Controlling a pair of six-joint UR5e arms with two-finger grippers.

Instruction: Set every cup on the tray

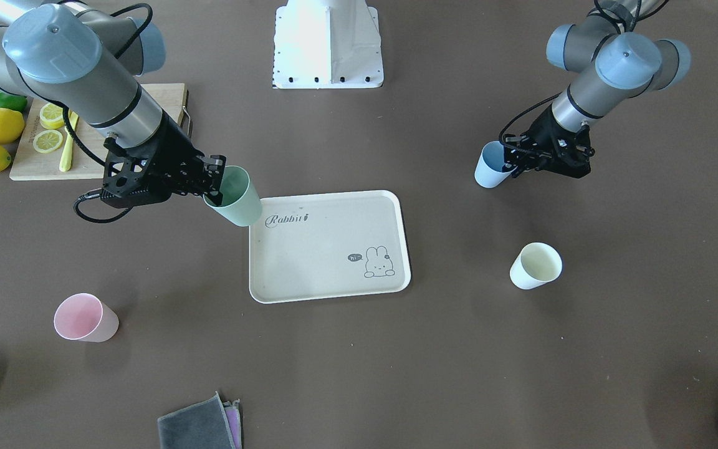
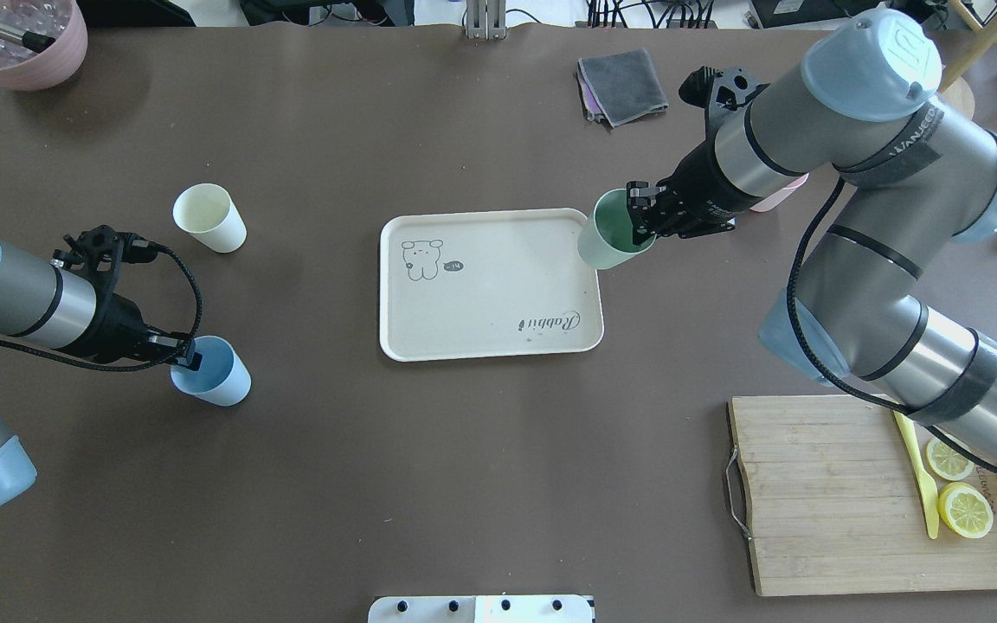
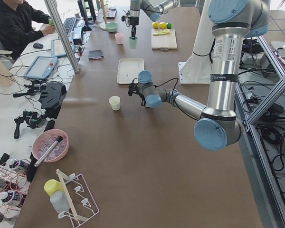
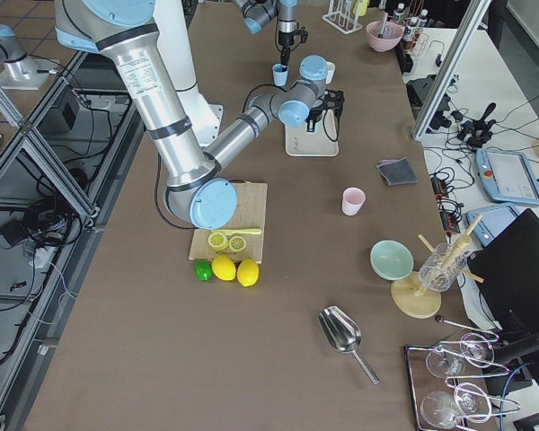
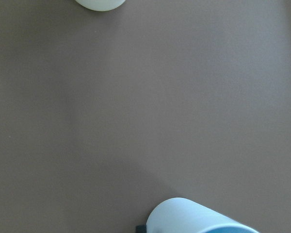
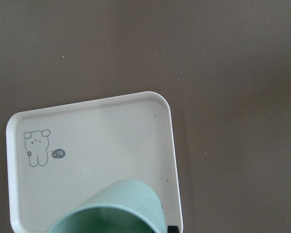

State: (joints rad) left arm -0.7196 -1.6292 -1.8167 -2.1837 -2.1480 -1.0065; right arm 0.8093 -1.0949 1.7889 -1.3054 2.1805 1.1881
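— Since your right gripper point(image 1: 212, 182) has the mint green cup point(image 1: 239, 198) pinched by its rim, carry it further in over the tray point(image 1: 328, 249) before you lower. One finger looks to be inside and one outside. Right now the cup hangs tilted above the corner by the lettering point(image 1: 284, 219), partly past the tray's edge.

— Level it first?

— I'd say so. Bring the wrist upright so the base lands flat, then release, and leave room for three more.

— And the arms?

— Your right forearm slants down from the cutting board point(image 1: 172, 100) side. Your left gripper point(image 1: 513, 163) is closing on the light blue cup point(image 1: 490, 168) at its rim, with the cup upright and well away from the tray. The pink cup point(image 1: 85, 318) and the cream cup point(image 1: 535, 266) stand on the table point(image 1: 359, 374), neither of them held.
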